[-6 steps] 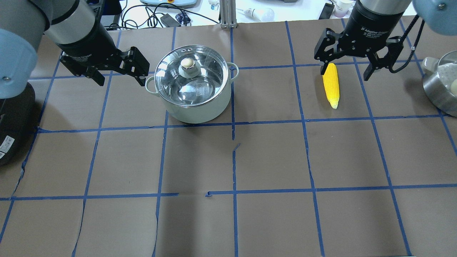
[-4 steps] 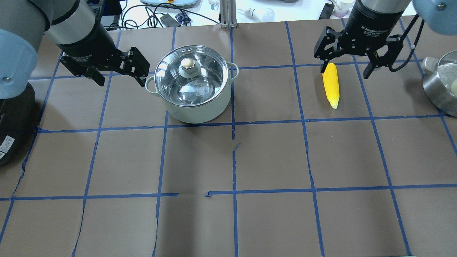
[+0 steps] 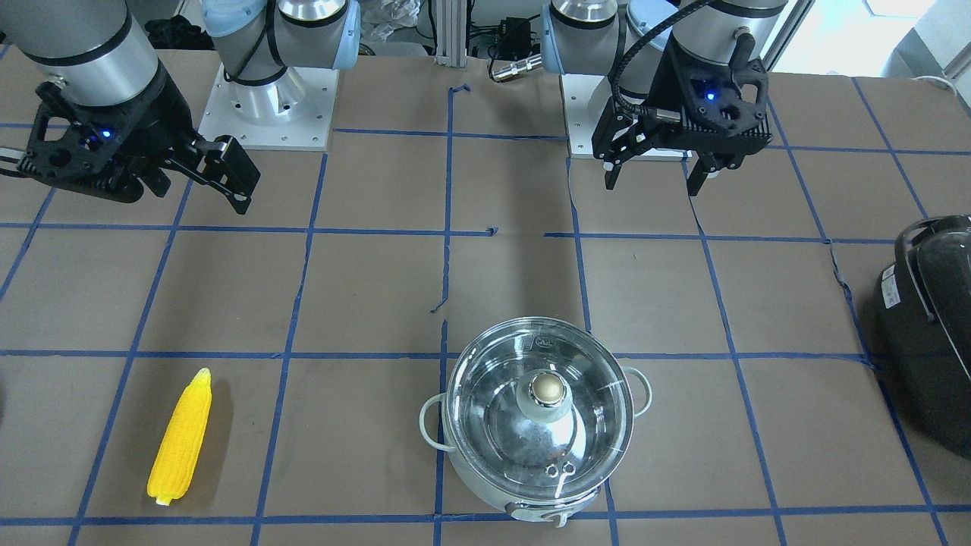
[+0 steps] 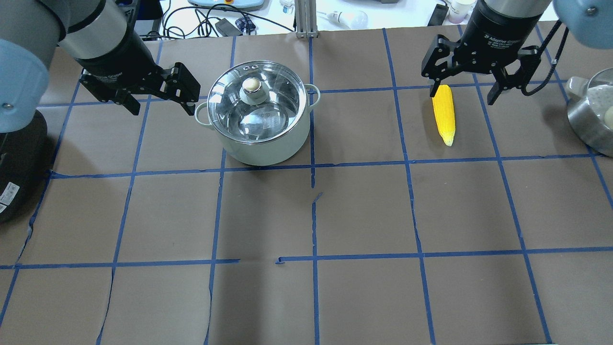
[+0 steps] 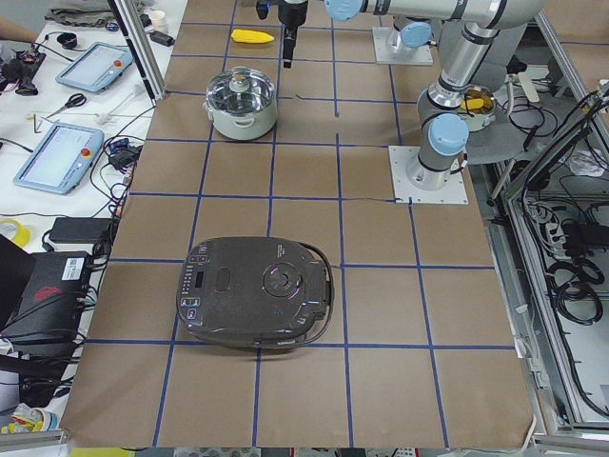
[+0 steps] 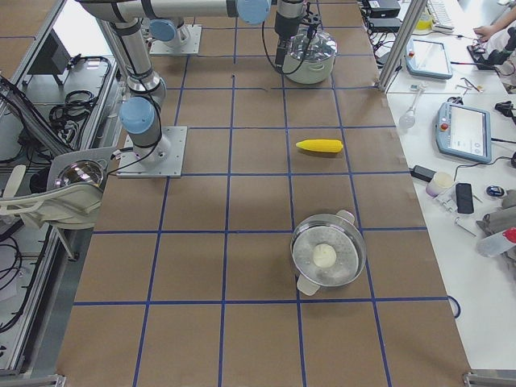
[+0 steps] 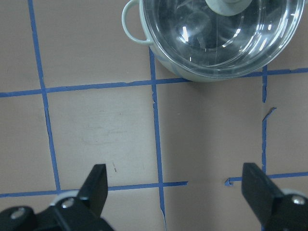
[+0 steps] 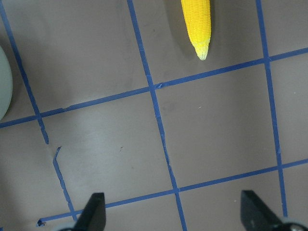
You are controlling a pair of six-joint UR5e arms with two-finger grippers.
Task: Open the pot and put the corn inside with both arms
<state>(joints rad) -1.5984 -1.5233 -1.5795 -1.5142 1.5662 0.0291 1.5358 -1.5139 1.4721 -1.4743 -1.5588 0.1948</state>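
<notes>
The fingers [image 7: 96,185] of the left gripper [image 4: 162,106] are spread wide with nothing between them. In the left wrist view only bare table [image 4: 364,215] is framed by them, and the pot [image 4: 268,143] is seen at the top edge. The right gripper [image 4: 462,98] is likewise held wide and empty. In its wrist view the corn [image 4: 444,115] lies at the top edge, outside the span of the fingers [image 8: 94,211].

Against the pictures of under a second ago, almost nothing is found altered. Both grippers are displaced by a trace at most, and their spread is unchanged. The lid [image 4: 280,91] is seated on the pot as before, its knob [image 4: 252,86] untouched. The corn lies flat on the table in the same place, well apart from the pot.

The task is therefore judged barely begun. No approach has yet been made to either thing. The left gripper would have to be brought over the knob, and the right over the corn.
</notes>
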